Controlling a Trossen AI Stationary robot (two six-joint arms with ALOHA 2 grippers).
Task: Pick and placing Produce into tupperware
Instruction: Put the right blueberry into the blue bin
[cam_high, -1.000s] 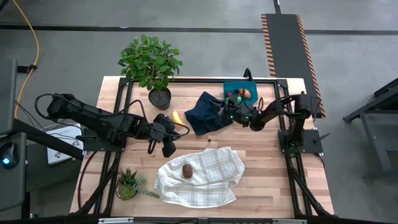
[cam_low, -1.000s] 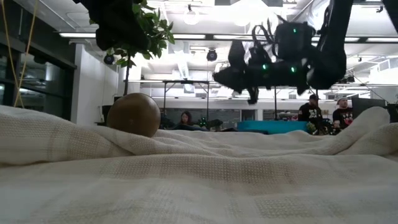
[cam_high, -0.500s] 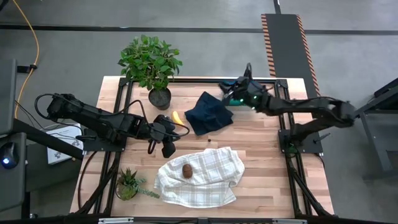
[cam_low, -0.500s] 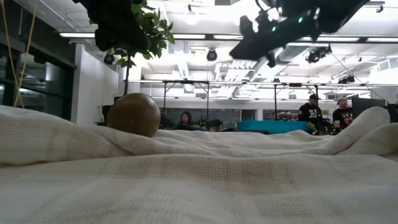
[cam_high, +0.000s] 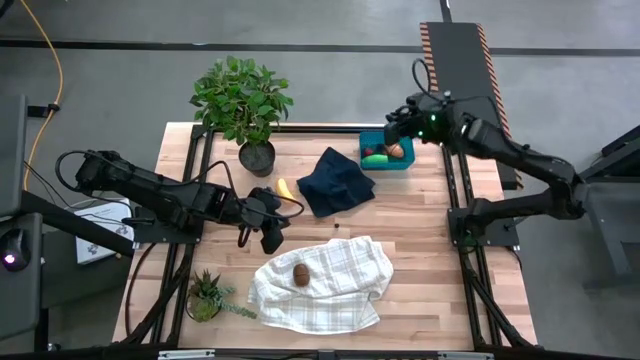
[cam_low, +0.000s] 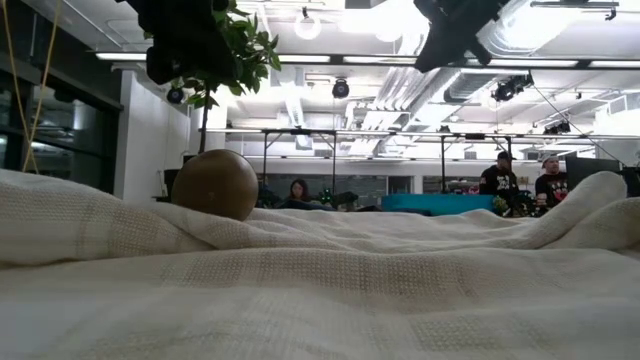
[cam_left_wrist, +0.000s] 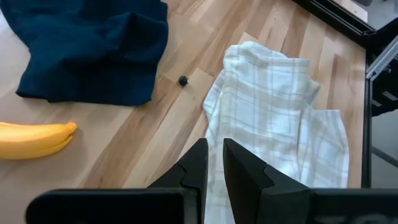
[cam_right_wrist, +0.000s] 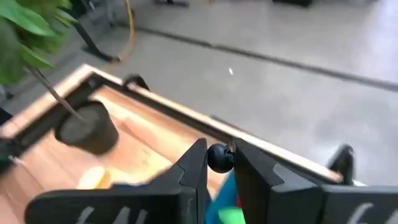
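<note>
With my right claw (cam_right_wrist: 216, 163) pinched on the dark red cherry (cam_right_wrist: 217, 157) above the teal tupperware (cam_high: 399, 165), I should lower straight down before letting go.

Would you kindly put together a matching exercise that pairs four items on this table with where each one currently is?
Items:
1. banana
2. kiwi
3. dark cherry
4. orange piece

Places:
A. on the checked white cloth
B. inside the teal tupperware
C. on bare wood beside the navy cloth
D. between the right gripper fingers

Pairs: 1-C, 2-A, 3-D, 4-B
</note>
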